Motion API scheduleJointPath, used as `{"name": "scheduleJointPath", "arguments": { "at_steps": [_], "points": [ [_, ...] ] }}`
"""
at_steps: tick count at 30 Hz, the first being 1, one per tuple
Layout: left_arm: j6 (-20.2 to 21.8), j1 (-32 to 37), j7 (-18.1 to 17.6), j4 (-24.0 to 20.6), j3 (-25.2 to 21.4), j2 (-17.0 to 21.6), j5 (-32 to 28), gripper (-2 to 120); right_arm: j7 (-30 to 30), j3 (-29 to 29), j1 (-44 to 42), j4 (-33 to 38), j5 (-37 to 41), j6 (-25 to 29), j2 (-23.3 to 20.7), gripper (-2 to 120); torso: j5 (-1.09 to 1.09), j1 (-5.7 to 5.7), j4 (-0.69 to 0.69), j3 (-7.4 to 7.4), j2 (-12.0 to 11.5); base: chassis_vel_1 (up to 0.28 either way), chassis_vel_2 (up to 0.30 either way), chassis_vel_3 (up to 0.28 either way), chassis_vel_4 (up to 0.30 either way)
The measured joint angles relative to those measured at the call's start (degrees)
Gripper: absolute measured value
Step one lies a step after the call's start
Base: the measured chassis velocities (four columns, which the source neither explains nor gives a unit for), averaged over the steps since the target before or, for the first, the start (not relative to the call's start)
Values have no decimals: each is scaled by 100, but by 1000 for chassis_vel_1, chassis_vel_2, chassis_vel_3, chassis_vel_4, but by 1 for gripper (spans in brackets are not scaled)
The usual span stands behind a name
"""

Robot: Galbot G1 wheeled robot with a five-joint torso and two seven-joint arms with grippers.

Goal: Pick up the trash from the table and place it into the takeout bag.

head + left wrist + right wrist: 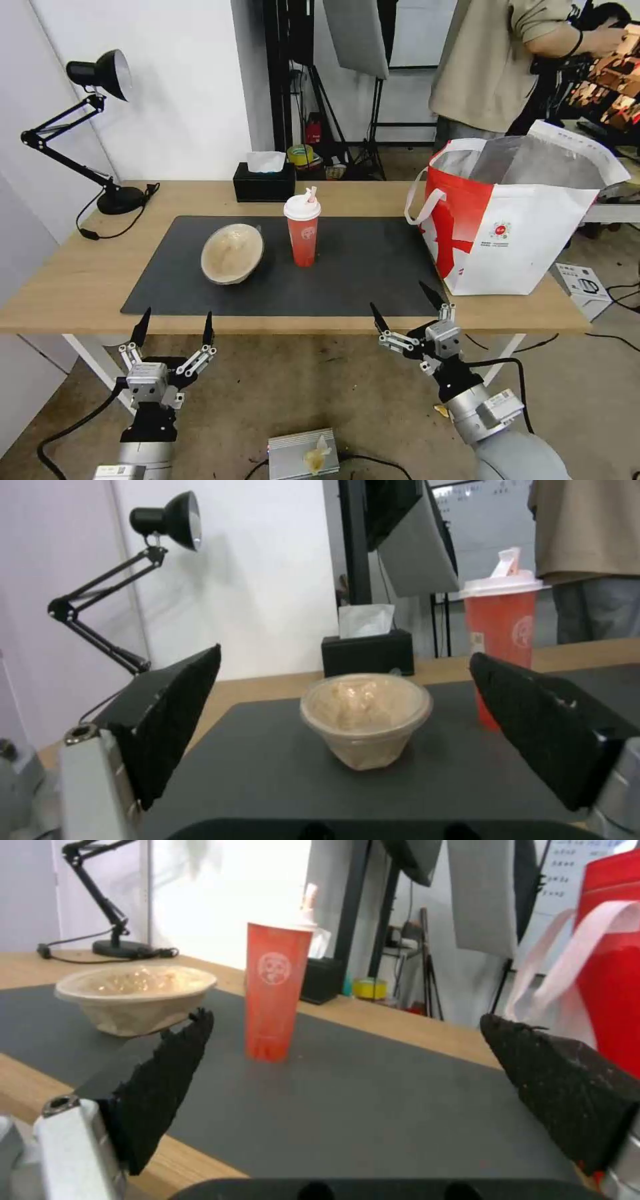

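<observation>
On the dark grey mat [360, 273] of the table [73, 287] sits a beige paper-pulp bowl [232, 253] [365, 719] [135, 996], upright on its base. Right of it a red cup [303, 235] [501, 630] [273, 990] with white lid and straw stands upright. The takeout bag [520, 220] [610, 965] stands open at the table's right end, its foil lining showing. My left gripper [175, 322] [347, 730] hangs open in front of the front edge, facing the bowl. My right gripper [408, 303] [347, 1075] is open by the front edge, near the bag.
A black tissue box [264, 180] sits at the back of the table. A black desk lamp [100, 127] stands at the back left. A small white box [581, 287] lies on the floor right of the table. A person stands behind the bag.
</observation>
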Motion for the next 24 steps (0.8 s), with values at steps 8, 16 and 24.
{"name": "scheduleJointPath", "arguments": {
  "at_steps": [8,16,24],
  "points": [
    [-73,49,8,36,2,-34,3,100,-11,-235,286,-225,41,-63,54,100,0,0,-1,0,0,0,0,0,0],
    [-129,105,9,63,-52,-126,20,100,54,-742,1272,-620,430,-318,-262,100,1,0,1,0,0,0,0,0,0],
    [-145,19,104,230,-2,-169,62,100,62,-1092,1746,-940,763,-484,-449,100,0,0,-2,0,0,0,0,0,0]
  ]
}}
